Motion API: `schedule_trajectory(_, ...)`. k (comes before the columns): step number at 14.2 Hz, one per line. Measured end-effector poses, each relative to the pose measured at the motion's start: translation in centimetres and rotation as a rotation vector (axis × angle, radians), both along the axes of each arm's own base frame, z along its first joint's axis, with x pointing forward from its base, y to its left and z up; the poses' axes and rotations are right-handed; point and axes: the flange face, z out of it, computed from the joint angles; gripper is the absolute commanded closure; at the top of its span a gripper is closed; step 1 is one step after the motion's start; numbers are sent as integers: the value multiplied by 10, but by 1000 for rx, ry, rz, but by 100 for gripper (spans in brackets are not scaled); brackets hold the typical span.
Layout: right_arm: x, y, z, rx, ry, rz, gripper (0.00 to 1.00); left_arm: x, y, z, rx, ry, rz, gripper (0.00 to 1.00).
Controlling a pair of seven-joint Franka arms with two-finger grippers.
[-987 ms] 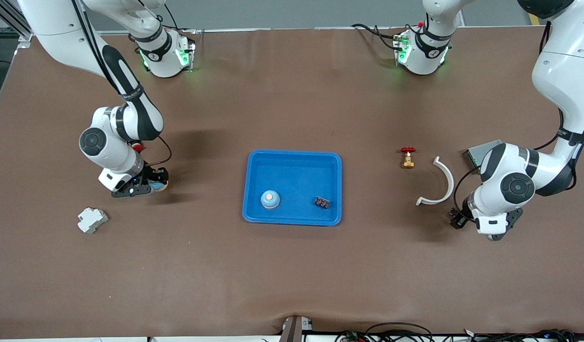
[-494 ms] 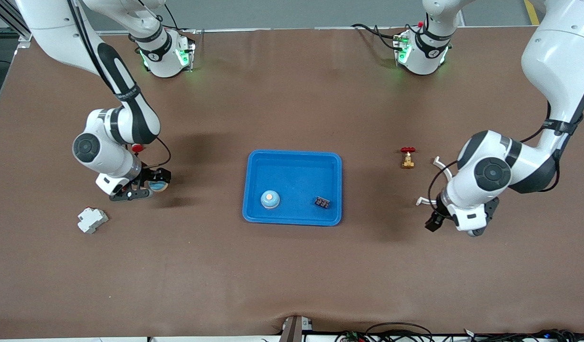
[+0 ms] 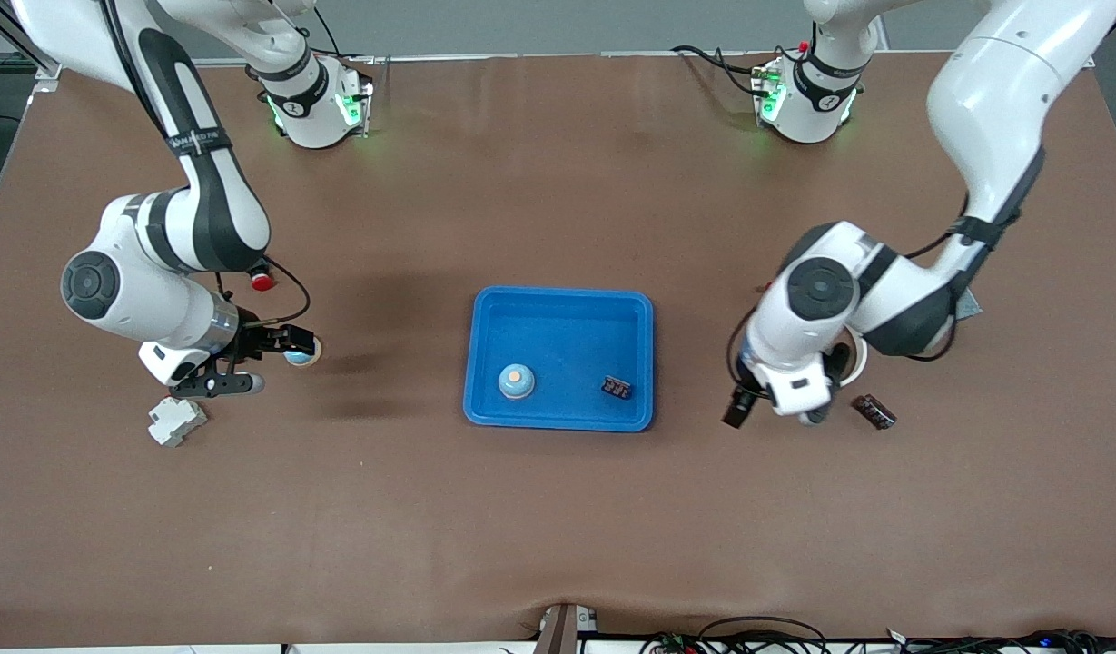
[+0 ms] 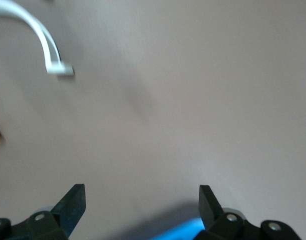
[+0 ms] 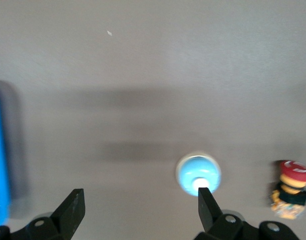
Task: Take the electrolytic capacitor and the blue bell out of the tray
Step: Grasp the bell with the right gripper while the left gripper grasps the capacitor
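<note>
Nearest the front camera, toward the right arm's end of the table: a small white stepped plastic block [image 3: 176,421], no part of the job. Toward the left arm's end, resting on the brown table mat [image 3: 558,545]: a small dark rectangular component [image 3: 874,411], well outside the tray. Close by it, over bare mat between that piece and the tray: the left gripper [image 4: 143,197], released, fingers spread wide with nothing between them. Next, the bright blue shallow rectangular plastic tray [image 3: 562,300], holding 2 things in its nearer part: the small pale blue domed bell [image 3: 516,381] toward the right arm's end, and the small dark rectangular electrolytic capacitor [image 3: 616,388] toward the left arm's end, close to the rim. Judging the bell: light, rigid, probably slick on the dome, so best pinched low across its widest part rather than on the rounded top. Judging the capacitor: tiny, stiff, very light, lying flat and low; best taken across its narrow body with fingertips nearly on the tray floor, gently, since any leads would bend and the rim beside it leaves little room. Farther off, on the mat toward the right arm's end: a 2nd pale blue bell [image 3: 300,355], out of the tray. Over the mat by it: the right gripper [image 5: 138,200], also released and empty, 1 fingertip just beside that bell. Farthest: a small red-capped button [image 3: 263,282].
</note>
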Motion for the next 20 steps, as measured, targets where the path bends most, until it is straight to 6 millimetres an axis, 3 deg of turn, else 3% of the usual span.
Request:
schedule_trajectory(6, -20, 156, 33, -10, -16, -193, 0, -33, -100, -32, -5, 2, 78, 1)
schedule_trajectory(7, -24, 178, 32, -15, -17, -227, 0, -37, -112, -40, -1, 0, 93, 6)
schedule_trajectory(11, -28, 247, -4, -43, -41, -328, 0, -50, -143, -73, -55, 6, 114, 15)
schedule_trajectory(15, -19, 287, -43, -62, -51, -383, 0, -51, -146, -108, -60, -4, 108, 28)
schedule_trajectory(17, -12, 298, -52, -64, -58, -399, 0, -50, -146, -125, -54, -29, 118, 40)
schedule_trajectory(19, -8, 309, -61, -80, -74, -417, 0, -49, -147, -131, -60, -45, 129, 100)
schedule_trajectory(20, -6, 314, -67, -88, -79, -426, 0, -49, -147, -131, -62, -48, 130, 100)
